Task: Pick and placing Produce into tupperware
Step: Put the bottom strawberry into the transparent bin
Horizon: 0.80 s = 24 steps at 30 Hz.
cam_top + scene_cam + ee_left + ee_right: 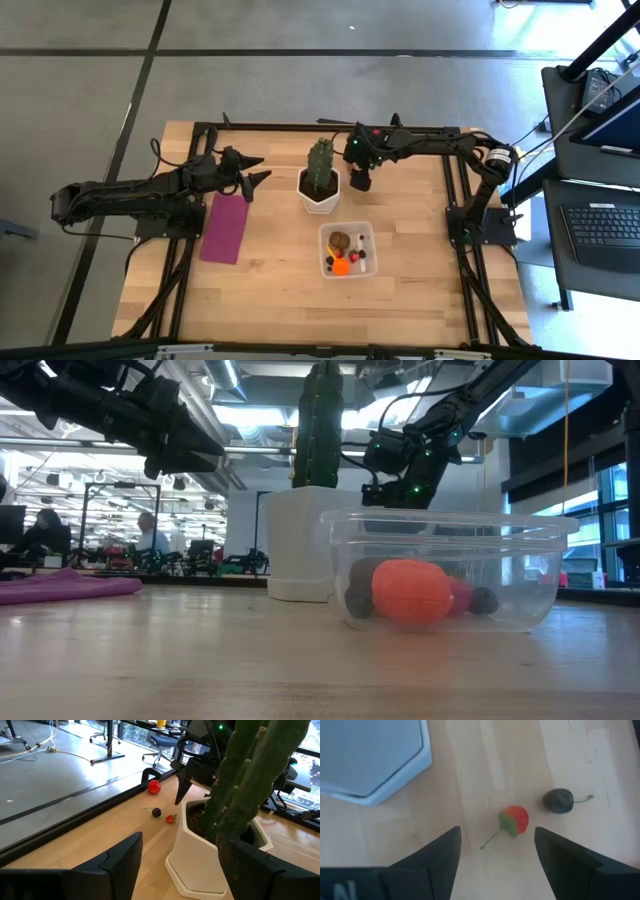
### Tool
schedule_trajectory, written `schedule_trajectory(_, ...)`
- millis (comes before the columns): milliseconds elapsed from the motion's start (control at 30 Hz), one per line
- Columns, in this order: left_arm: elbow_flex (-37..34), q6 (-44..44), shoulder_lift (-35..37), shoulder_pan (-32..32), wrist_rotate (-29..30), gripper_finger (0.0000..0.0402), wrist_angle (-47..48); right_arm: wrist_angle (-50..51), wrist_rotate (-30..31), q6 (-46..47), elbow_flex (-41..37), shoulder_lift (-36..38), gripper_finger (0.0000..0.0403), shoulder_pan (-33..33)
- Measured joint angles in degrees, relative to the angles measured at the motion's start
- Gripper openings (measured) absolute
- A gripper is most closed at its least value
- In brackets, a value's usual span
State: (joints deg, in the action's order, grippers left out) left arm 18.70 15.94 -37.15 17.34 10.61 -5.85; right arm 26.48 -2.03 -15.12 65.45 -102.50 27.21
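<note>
Reaching in from the table's right edge, the right arm bends along the far side of the wooden table and points its wrist downward, so the right gripper hangs just beside the white cactus pot. Its two dark fingers are spread wide and hold nothing; seen from its wrist, a small red strawberry piece with a green stem lies on the wood between them, untouched, and a dark cherry-like piece sits just beside it. A larger red piece rests near the table's far rail. The left arm stretches in low from the left, its left gripper raised above the table near the top end of a flat magenta cloth, fingers parted and empty, pointing toward the green cactus. The clear tupperware stands on the near side of the pot, well apart from both grippers, and already contains several produce pieces, including an orange one, a brown one and small dark ones.
</note>
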Motion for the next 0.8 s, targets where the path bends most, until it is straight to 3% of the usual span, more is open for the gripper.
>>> schedule_trajectory(200, 0.0, -0.03, 0.0, 0.0, 0.02, 0.0244, 0.22, -0.02, -0.02, -4.62, 0.02, 0.02, 0.0253, 0.03)
schedule_trajectory(800, 0.0, -2.0, 0.0, -0.02, 0.31, 0.0244, 0.26, -0.11, -2.2, -4.19, 0.12, -0.09, 0.0253, 2.26)
